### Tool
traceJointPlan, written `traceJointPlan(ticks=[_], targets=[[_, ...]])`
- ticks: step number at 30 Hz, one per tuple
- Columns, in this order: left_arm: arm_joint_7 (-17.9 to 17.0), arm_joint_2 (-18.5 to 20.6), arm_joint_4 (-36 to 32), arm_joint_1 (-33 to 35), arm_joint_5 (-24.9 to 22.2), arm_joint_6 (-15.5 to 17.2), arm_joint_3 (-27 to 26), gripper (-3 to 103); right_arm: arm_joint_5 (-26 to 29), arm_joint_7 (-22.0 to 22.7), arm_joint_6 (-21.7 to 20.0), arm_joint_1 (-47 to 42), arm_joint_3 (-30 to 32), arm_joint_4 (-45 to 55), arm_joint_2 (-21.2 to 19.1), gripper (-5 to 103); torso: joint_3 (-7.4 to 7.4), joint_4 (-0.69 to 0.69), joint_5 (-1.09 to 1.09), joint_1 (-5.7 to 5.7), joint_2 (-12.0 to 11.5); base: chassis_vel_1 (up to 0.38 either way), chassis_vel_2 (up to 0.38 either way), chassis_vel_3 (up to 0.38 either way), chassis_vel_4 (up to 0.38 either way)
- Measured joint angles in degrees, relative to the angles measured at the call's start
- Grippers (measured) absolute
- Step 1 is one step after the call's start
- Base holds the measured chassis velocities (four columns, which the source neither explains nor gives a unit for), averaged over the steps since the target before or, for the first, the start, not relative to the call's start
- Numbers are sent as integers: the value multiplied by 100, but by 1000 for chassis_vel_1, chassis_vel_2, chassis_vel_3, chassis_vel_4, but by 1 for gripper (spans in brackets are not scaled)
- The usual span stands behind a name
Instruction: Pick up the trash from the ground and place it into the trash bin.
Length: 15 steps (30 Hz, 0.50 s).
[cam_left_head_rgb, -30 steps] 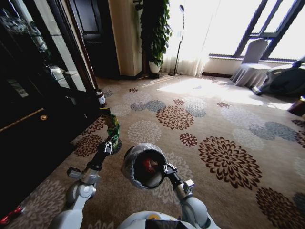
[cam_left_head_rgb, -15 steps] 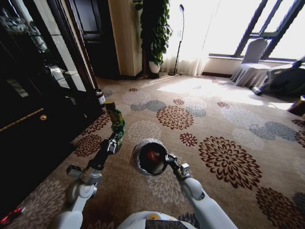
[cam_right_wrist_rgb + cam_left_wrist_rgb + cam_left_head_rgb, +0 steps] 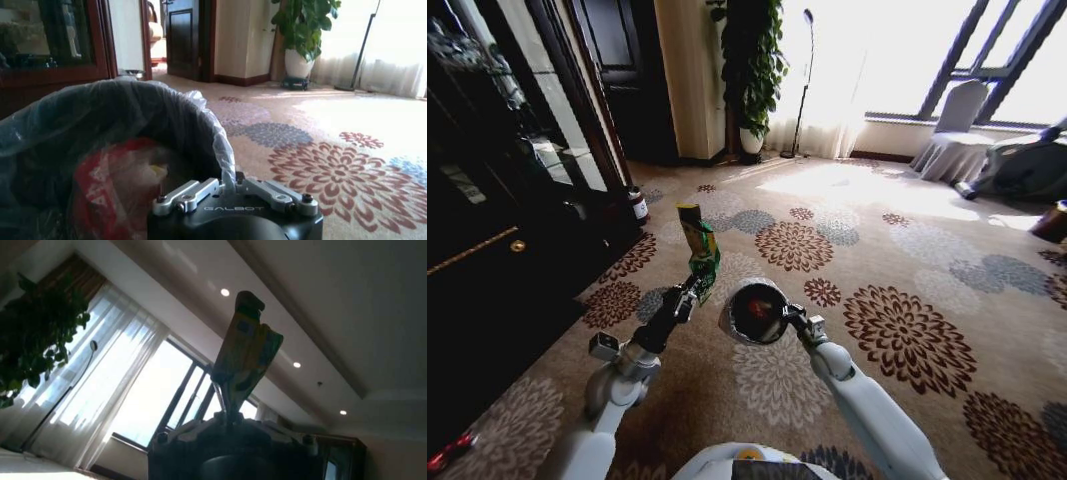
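So the left gripper [image 3: 694, 284] is clamped on the bottom of a green wrapper [image 3: 698, 243], holding it upright in the air just beside the trash bin [image 3: 754, 312]. The right gripper [image 3: 230, 186] is pinched onto the bin's rim and bag, lifted off the carpet [image 3: 907, 280]. Red and pale trash [image 3: 110, 182] sits inside.

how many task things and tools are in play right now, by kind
green wrapper: 1, held up off the carpet in the left tool
trash bin: 1, lined with a plastic bag, held by its rim in the right tool
red trash already inside the bin: 1
tools: 2
total: 5
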Motion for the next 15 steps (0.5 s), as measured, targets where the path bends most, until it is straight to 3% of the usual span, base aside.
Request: traceJointPlan(ticks=[6, 15], targets=[[155, -197, 755, -435, 245, -119, 634, 0, 637, -25, -418, 1025, -634, -120, -291, 1, 0, -1, -1, 0, 0, 0, 0, 0, 0], [261, -257, 1234, -900, 357, -208, 808, 0, 964, -45, -630, 1542, -951, -182, -435, 1, 0, 1, 1, 0, 0, 0, 0, 0, 0]])
